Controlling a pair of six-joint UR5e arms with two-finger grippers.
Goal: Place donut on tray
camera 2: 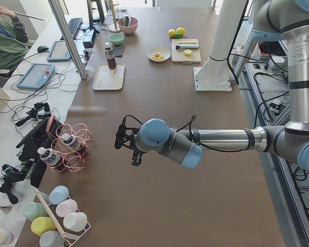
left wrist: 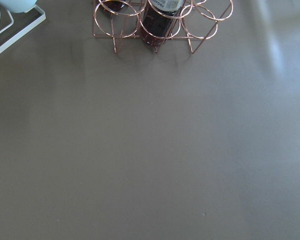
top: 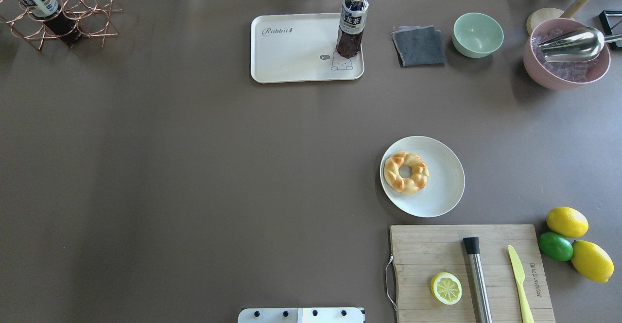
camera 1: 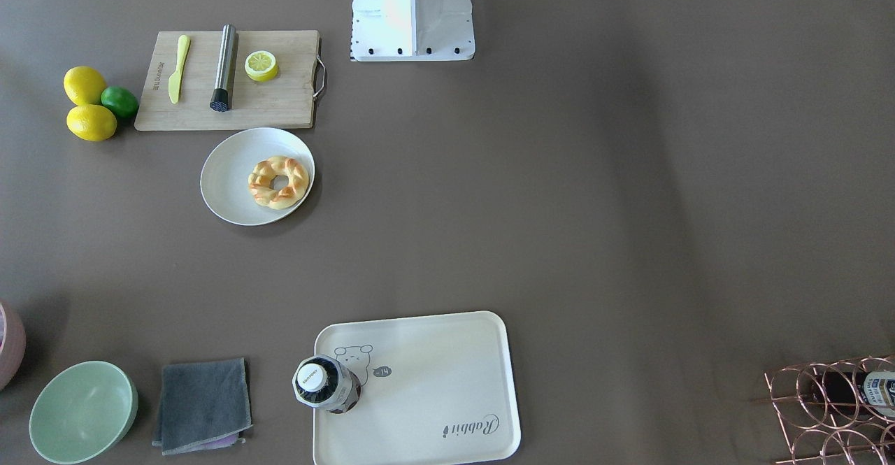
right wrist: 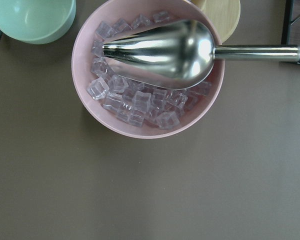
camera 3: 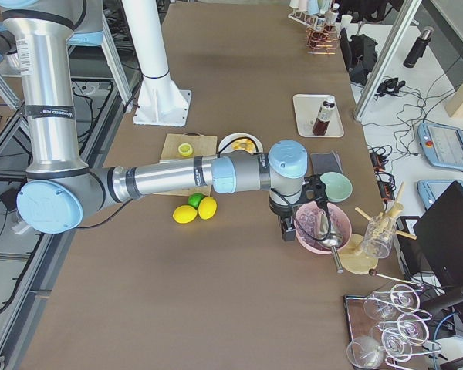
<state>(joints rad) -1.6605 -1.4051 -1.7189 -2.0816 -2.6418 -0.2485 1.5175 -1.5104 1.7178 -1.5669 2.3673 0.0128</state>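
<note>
The braided golden donut (camera 1: 278,182) lies on a round white plate (camera 1: 227,192), on the side nearer the table's middle; it also shows in the overhead view (top: 406,172). The cream-white tray (top: 291,56) lies at the far edge, a dark bottle (top: 351,26) standing on its bear corner. My left gripper (camera 2: 120,141) shows only in the exterior left view, above bare table near the wire rack, far from the donut. My right gripper (camera 3: 288,230) shows only in the exterior right view, over bare table beside the pink ice bowl. I cannot tell whether either is open or shut.
A wooden cutting board (top: 427,245) holds a lemon half (top: 446,288), a steel rod and a yellow knife. Lemons and a lime (top: 555,246) lie beside it. A grey cloth (top: 419,46), green bowl (top: 477,34), pink ice bowl with scoop (right wrist: 150,70) and copper bottle rack (top: 53,14) line the far edge.
</note>
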